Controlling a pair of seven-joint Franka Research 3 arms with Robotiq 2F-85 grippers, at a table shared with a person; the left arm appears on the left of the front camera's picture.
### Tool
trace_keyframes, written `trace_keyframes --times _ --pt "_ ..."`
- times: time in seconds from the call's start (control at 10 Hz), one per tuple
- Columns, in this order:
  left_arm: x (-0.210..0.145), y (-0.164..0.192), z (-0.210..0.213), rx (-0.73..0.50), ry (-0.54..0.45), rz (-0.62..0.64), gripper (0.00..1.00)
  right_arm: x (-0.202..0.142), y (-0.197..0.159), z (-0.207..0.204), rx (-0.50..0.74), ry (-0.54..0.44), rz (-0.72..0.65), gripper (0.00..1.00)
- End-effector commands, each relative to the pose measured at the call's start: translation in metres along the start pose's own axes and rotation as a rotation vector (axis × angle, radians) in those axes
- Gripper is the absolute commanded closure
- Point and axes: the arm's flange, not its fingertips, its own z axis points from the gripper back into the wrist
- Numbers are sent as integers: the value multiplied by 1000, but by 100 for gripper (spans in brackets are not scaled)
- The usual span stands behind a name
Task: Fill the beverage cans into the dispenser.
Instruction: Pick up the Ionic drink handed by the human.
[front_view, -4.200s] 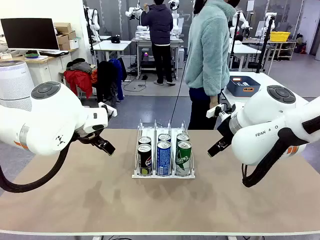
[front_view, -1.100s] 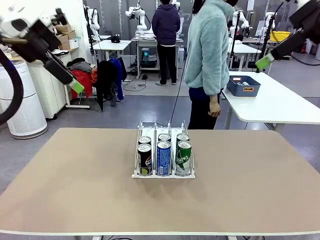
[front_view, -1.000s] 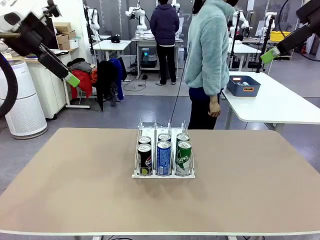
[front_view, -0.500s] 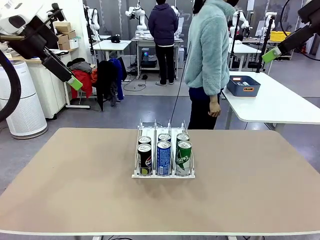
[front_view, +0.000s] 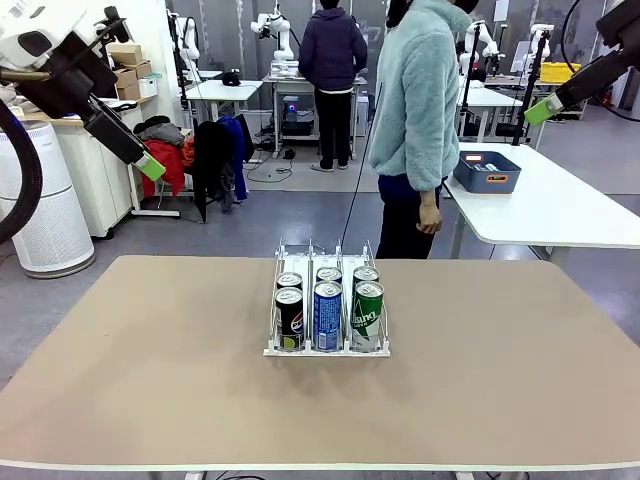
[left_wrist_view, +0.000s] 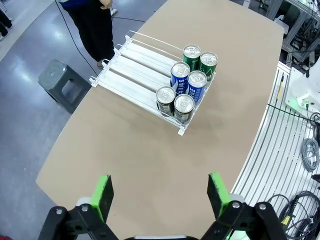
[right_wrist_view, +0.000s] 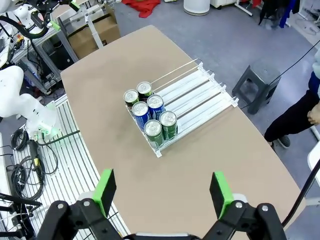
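Observation:
The white wire dispenser (front_view: 276, 349) sits mid-table with several beverage cans at its near end: black (front_view: 290, 319), blue-and-white (front_view: 328, 317) and green (front_view: 368, 317) in front, one more behind each. My left gripper (front_view: 150, 166) hangs high at the upper left, my right gripper (front_view: 541, 108) high at the upper right, both far from the rack. From above, the left gripper (left_wrist_view: 160, 195) stands open and empty over the table, with the cans (left_wrist_view: 187, 82) in the dispenser (left_wrist_view: 135, 70) well below. The right gripper (right_wrist_view: 163, 191) is likewise open and empty above the cans (right_wrist_view: 150, 117) and dispenser (right_wrist_view: 200, 95).
A person in a light fleece (front_view: 415, 100) stands at the table's far edge, hands down. A grey stool (left_wrist_view: 65, 85) stands on the floor beside that edge. A white side table holds a blue-grey bin (front_view: 487, 172) at the right.
Both arms have risen from beside the dispenser to high above the table. Over the last second they only drifted slightly. The cans have not moved.

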Motion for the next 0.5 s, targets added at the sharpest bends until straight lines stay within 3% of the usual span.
trace_keyframes --times 0.0,0.4 --pt "10 9 8 -29 18 11 0 5 2 4 -10 47 71 0" --pt "37 8 32 32 7 -36 0 19 -4 24 -63 142 189 0"
